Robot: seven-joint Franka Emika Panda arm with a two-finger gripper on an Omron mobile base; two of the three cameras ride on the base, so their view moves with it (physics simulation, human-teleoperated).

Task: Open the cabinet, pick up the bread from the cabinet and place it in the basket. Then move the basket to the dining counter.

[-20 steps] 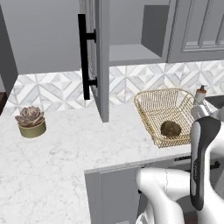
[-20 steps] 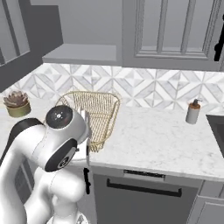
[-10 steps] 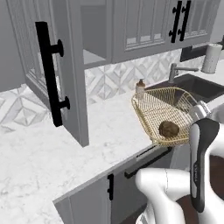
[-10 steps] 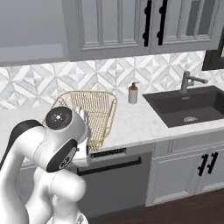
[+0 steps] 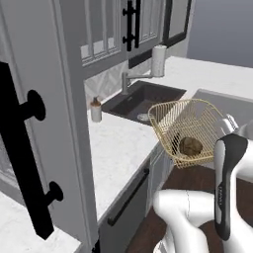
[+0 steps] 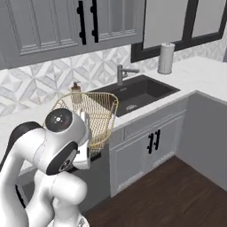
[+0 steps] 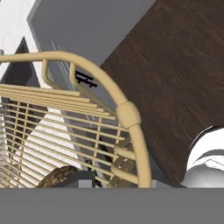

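1. I see the basket (image 5: pixel 190 129) held up in the air, past the worktop (image 5: pixel 121 148) edge, over the dark wood floor (image 6: pixel 177 195).
2. The bread (image 5: pixel 190 147) sits inside the basket, low at its near end; in the hand view it shows as a brown patch (image 7: pixel 57 177) behind the mesh.
3. Basket (image 6: pixel 91 117) in the right base view is just behind my arm's big joint, tilted a little.
4. Hand view: thick gold rim (image 7: pixel 124 116) runs right across, close up. The grip is closed on the rim, as the basket hangs in the air.
5. The cabinet door (image 5: pixel 42 123) stands open at near left, with its black bar handle (image 5: pixel 24 163) facing me.
6. Sink (image 6: pixel 133 91) with faucet (image 6: pixel 122 73) is beyond the basket; soap bottle (image 5: pixel 96 109) and paper towel roll (image 6: pixel 166 57) stand on the worktop.
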